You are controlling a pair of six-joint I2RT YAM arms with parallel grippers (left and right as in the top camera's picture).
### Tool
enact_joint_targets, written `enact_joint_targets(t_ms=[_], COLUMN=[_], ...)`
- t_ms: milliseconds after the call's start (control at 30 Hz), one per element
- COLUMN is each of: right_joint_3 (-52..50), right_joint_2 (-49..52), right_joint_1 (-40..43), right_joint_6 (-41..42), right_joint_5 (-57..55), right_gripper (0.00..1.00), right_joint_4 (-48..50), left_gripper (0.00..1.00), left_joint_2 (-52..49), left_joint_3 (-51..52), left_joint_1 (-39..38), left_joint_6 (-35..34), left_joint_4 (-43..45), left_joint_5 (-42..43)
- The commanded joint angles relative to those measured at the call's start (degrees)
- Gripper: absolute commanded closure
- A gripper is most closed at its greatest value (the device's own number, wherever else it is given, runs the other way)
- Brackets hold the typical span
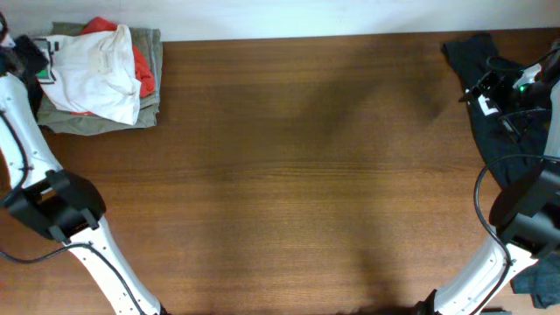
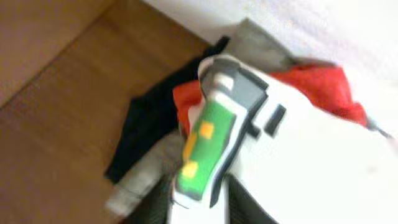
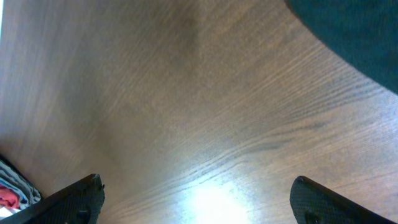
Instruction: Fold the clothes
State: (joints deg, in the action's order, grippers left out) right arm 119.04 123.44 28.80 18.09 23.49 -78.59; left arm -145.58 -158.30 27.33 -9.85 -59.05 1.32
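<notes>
Here, white T-shirt [image 1: 101, 74] topping a red and grey pile [image 1: 144, 109] at the tabletop's [image 1: 297, 175] far left corner, left fingers [image 1: 24, 59] beside it, their grip impossible to tell, right fingers [image 3: 74, 199] spread wide by black shirt [image 1: 490, 105] at the tabletop's far right corner.

From above I get a brown wooden surface [image 1: 297, 175], bare across the middle. Far left corner: pile of clothes [image 1: 101, 79], white garment [image 1: 96, 66] crumpled on top, red garment [image 1: 146, 77] poking out under it on the right side, olive garment [image 1: 150, 44] flat at the bottom. My left arm [image 1: 26, 131] runs up the left edge, its tip beside the pile, cut off by the frame. Far right corner: dark garment [image 1: 490, 131] spread loose, my right arm [image 1: 481, 271] reaching up over it, green light lit at the wrist. Scrap of blue cloth [image 1: 541, 282] at the near right edge.
</notes>
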Motion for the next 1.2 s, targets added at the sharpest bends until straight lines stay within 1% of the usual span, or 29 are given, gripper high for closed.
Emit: enact_joint_targets(t_ms=[0,67,233,267,367,433,467,500,533,600,733,800,833,900,933,1000,1067,1100,1167], right_joint_3=[0.8,0.8,0.8,0.8,0.8,0.8,0.8,0.8,0.8,0.8,0.8,0.8,0.8,0.8,0.8,0.8,0.8,0.8,0.8], right_joint_2=[-0.4,-0.4,-0.4,-0.4,-0.4,-0.4,-0.4,-0.4,-0.4,-0.4,-0.4,-0.4,-0.4,-0.4,-0.4,-0.4,-0.4,-0.4,-0.4], right_joint_1=[0.1,0.1,0.1,0.1,0.1,0.1,0.1,0.1,0.1,0.1,0.1,0.1,0.1,0.1,0.1,0.1,0.1,0.1,0.1], right_joint_6=[0.4,0.4,0.4,0.4,0.4,0.4,0.4,0.4,0.4,0.4,0.4,0.4,0.4,0.4,0.4,0.4,0.4,0.4,0.4], right_joint_5=[-0.1,-0.1,-0.1,-0.1,-0.1,-0.1,-0.1,-0.1,-0.1,-0.1,-0.1,-0.1,-0.1,-0.1,-0.1,-0.1,-0.1,-0.1,-0.1], right_gripper=[0.01,0.01,0.01,0.01,0.01,0.01,0.01,0.01,0.01,0.01,0.01,0.02,0.01,0.01,0.01,0.01,0.01,0.01,0.01], right_joint_4=[0.0,0.0,0.0,0.0,0.0,0.0,0.0,0.0,0.0,0.0,0.0,0.0,0.0,0.0,0.0,0.0,0.0,0.0,0.0], left_gripper=[0.9,0.99,0.99,0.99,0.99,0.99,0.99,0.99,0.99,0.99,0.99,0.99,0.99,0.99,0.99,0.99,0.99,0.99,0.99], left_joint_2=[1.9,1.9,1.9,1.9,3.9,7.3,10.6,14.8,17.4,16.7,7.9,1.6,-1.4,-5.4,-6.3,-5.4,-1.4,1.9,4.6], left_joint_3=[3.4,9.4,23.4,24.3,22.2,19.7,17.8,17.1,17.1,17.8,17.9,17.9,17.9,17.9,17.9,16.9,13.3,12.2,12.2], left_joint_1=[0.2,0.5,3.4,4.4,7.1,6.8,5.9,4.2,2.2,-2.7,-9.9,-12.8,-13.6,-14.6,-15.2,-15.7,-15.2,-14.5,-13.2], left_joint_6=[1.0,3.2,5.2,5.2,5.2,5.1,4.9,4.9,4.9,4.1,3.2,2.0,1.5,0.0,0.0,0.0,0.1,0.1,0.1], left_joint_4=[-3.0,0.2,12.5,12.7,9.0,6.7,5.6,5.7,6.8,12.0,20.0,24.6,27.7,31.9,32.3,31.9,30.0,29.7,30.4], left_joint_5=[0.8,0.7,-0.3,-0.7,-1.1,-1.1,0.3,3.8,6.8,7.7,7.4,1.2,-0.3,-0.3,-0.3,-0.3,-0.6,-3.4,-12.0])
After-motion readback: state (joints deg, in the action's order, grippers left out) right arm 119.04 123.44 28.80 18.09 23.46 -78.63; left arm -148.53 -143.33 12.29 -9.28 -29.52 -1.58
